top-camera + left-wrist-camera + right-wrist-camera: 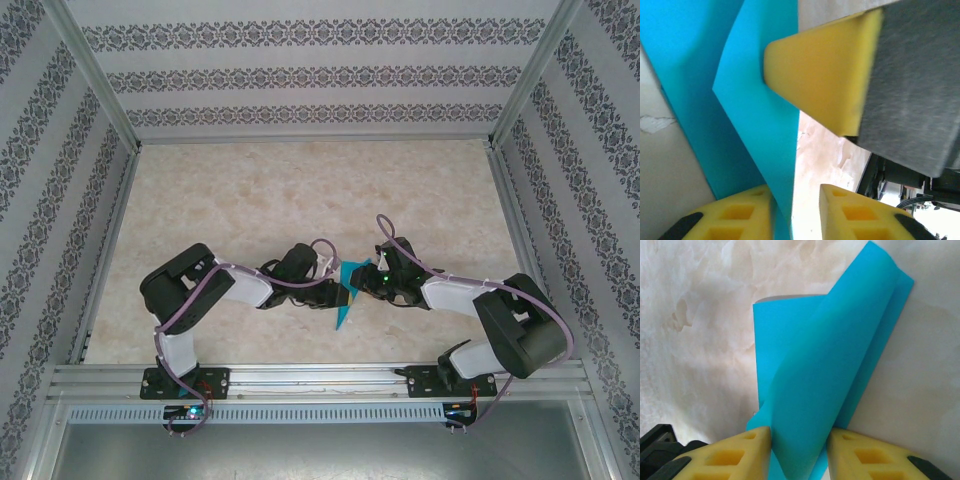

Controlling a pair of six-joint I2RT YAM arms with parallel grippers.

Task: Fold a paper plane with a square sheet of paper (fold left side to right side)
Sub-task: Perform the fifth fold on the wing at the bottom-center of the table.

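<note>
At the near side of the table [300, 190], the two arms reach in from either side of the paper plane [345, 300]. It lies between them, half made, with its pointed tip toward the arm bases. The left gripper [796, 192], on the plane's left, stands parted: a layer's edge runs beside one yellow finger and bare table shows between the paper and the other, so it clamps nothing. The right gripper [799, 432], on the plane's right, is part open with a lifted flap between its fingers, and I judge it has not yet clamped that flap. Beyond those fingers the flap arches in a soft curl over the flat layers beneath, not creased. The main risk I see is that nothing pins the lower layers. If the flap is carried across, the whole plane could slide or lift with it and the crease would land skewed. The curl could also buckle into a stray crease, and the two grippers, so close over the plane, could knock together.
</note>
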